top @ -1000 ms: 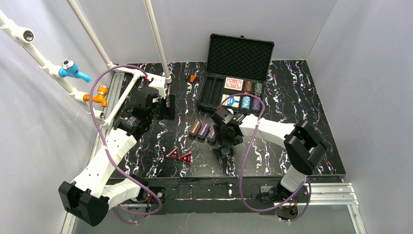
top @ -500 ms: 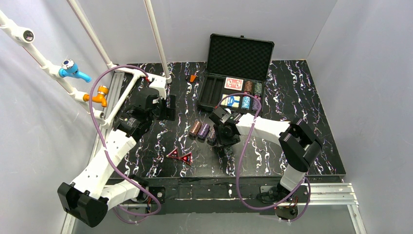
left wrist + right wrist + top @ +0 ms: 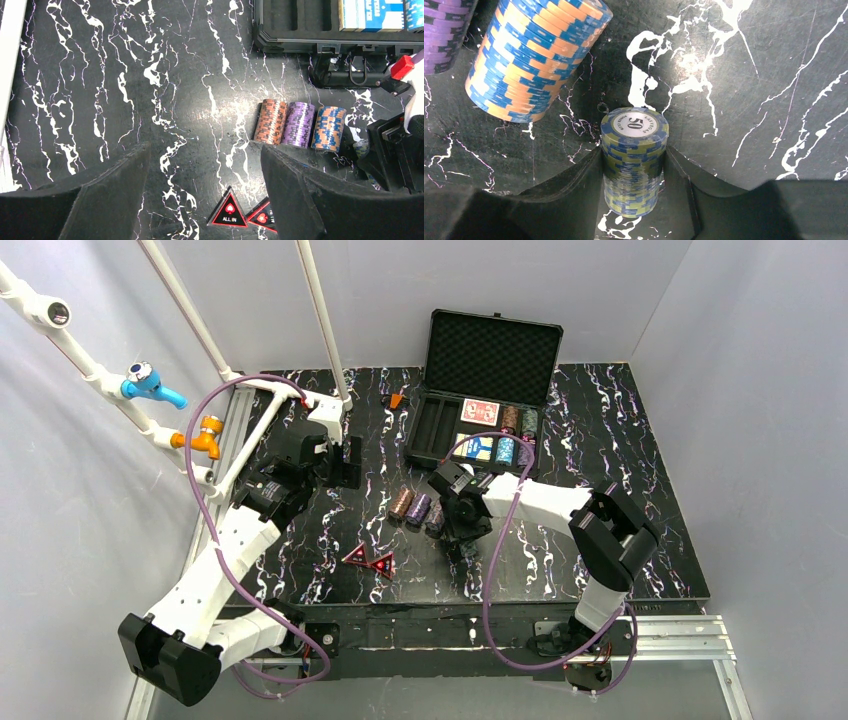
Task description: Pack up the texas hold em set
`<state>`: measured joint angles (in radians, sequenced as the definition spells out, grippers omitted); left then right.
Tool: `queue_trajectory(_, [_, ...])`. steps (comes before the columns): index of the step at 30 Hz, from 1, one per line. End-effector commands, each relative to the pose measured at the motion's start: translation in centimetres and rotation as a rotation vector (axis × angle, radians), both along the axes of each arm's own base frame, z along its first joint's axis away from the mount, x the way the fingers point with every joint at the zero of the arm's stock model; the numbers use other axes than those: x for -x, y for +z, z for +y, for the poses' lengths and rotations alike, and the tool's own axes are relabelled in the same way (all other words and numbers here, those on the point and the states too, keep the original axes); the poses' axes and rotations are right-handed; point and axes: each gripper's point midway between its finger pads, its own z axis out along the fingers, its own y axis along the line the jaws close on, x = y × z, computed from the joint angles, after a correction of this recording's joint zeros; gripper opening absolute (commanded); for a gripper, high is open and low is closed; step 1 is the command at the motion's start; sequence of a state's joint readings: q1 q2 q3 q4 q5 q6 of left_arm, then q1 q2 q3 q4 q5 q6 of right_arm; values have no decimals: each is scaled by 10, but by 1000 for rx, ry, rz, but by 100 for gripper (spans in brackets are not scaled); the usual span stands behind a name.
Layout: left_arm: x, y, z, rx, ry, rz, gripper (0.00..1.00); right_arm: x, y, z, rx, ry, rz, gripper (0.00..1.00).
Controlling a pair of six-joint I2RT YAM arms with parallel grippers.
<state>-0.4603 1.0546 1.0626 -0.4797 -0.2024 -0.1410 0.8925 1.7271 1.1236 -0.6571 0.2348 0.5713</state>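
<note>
The black case (image 3: 493, 348) stands open at the back, holding a red deck (image 3: 480, 411), a blue deck (image 3: 474, 447) and several chip stacks. Three stacks lie on their sides on the table: orange (image 3: 270, 121), purple (image 3: 298, 124) and blue-orange (image 3: 534, 55). Beside them, my right gripper (image 3: 633, 152) is shut on an upright yellow-green and blue chip stack (image 3: 634, 145) marked 50, with a finger pressed against each side. Two red triangles (image 3: 229, 214) lie nearer the front. My left gripper (image 3: 205, 150) hovers open above the table left of the stacks, holding nothing.
A small orange object (image 3: 396, 400) lies left of the case. White frame posts (image 3: 322, 320) and the rail with coloured fittings (image 3: 150, 385) stand at the back left. The case's front latches (image 3: 350, 75) face the lying stacks.
My right gripper's fingers have closed in on the yellow-green chip stack and the arm has shifted slightly left. The left arm has not moved.
</note>
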Motion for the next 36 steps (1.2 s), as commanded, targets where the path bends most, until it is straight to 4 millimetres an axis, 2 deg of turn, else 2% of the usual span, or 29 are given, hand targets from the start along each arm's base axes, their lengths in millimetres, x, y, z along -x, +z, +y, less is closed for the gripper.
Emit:
queue_trajectory(1, [5, 1, -1, 3, -19, 0, 79, -1, 3, -1, 12, 1, -14, 49])
queue_trajectory(3, [6, 1, -3, 11, -26, 1, 79, 0, 2, -1, 9, 2, -12, 38])
queue_trajectory(5, [6, 1, -4, 11, -31, 4, 79, 1, 4, 0, 3, 4, -12, 34])
queue_trajectory(9, [6, 1, -5, 12, -31, 3, 79, 1, 12, 2, -22, 10, -26, 18])
queue_trajectory(12, [6, 2, -5, 12, -33, -1, 79, 0, 19, 4, -42, 11, -37, 1])
queue_trajectory(19, [7, 2, -5, 12, -34, 0, 79, -1, 38, 9, -95, 9, -63, 1])
queue_trajectory(29, [7, 4, -5, 14, -35, -8, 79, -11, 89, 16, -190, 26, -168, 1])
queue_trajectory(32, [8, 6, -4, 16, -30, -15, 78, -19, 105, 19, -217, 41, -225, 1])
queue_trajectory(36, [7, 4, -6, 26, -29, -6, 77, -38, 138, 21, -224, 39, -333, 1])
